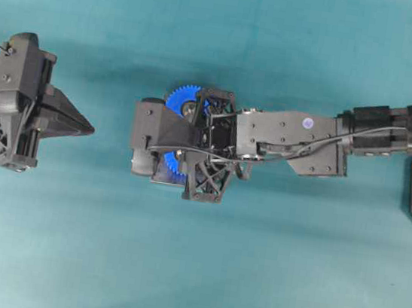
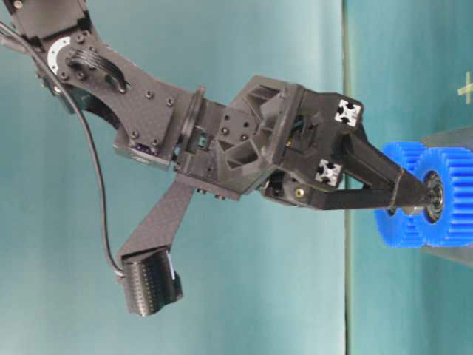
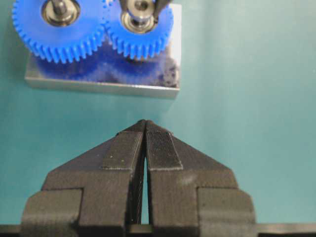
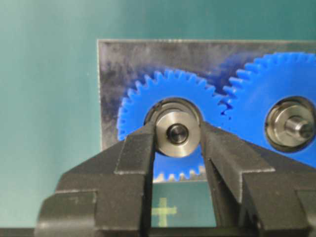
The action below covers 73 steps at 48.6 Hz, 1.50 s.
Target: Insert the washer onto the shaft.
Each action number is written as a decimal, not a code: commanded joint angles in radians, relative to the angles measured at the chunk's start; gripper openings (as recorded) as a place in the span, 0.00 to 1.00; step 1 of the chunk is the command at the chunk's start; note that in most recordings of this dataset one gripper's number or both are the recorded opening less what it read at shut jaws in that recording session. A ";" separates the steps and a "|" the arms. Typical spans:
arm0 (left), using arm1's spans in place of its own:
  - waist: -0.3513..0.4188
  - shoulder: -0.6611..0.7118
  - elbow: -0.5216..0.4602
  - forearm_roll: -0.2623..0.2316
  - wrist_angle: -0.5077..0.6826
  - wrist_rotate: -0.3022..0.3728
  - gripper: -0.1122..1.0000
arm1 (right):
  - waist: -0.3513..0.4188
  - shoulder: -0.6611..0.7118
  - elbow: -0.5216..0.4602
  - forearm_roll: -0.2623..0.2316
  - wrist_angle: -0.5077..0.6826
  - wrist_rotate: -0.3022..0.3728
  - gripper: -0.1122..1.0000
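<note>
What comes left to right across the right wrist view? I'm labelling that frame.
Metal plate's edge → left finger → washer → right finger → second gear's shaft.

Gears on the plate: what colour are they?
Blue gears; the right wrist view shows it best.

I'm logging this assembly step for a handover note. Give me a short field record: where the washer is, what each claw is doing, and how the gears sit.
washer: silver ring gripped between the right claw's fingers, over the hub of the nearer blue gear
right claw: shut on the washer, at the gear's shaft
left claw: shut, empty, back from the plate
blue gears: two, teeth meshed, side by side on the metal plate
second gear: shaft bare, no washer visible
seating: cannot tell whether the washer is fully down
</note>
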 commanded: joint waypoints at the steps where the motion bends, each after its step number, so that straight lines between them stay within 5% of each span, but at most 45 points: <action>1: -0.002 -0.005 -0.009 0.002 -0.008 -0.002 0.10 | 0.003 -0.018 -0.014 0.003 0.009 -0.005 0.39; 25: -0.003 -0.005 -0.009 0.002 -0.008 -0.003 0.10 | -0.008 -0.021 -0.021 0.028 0.018 -0.002 0.39; 33: -0.005 -0.006 -0.009 0.002 -0.008 -0.003 0.10 | -0.014 -0.026 -0.028 0.041 0.018 0.006 0.78; 36: -0.005 -0.006 -0.009 0.002 -0.008 -0.003 0.10 | -0.014 -0.032 -0.031 0.041 0.017 0.005 0.85; 53: -0.017 -0.035 0.002 0.002 -0.008 0.003 0.10 | -0.025 -0.150 0.011 0.038 -0.002 0.006 0.79; 73: -0.021 -0.124 0.026 0.002 -0.008 0.014 0.10 | -0.025 -0.374 0.232 0.038 -0.163 0.009 0.79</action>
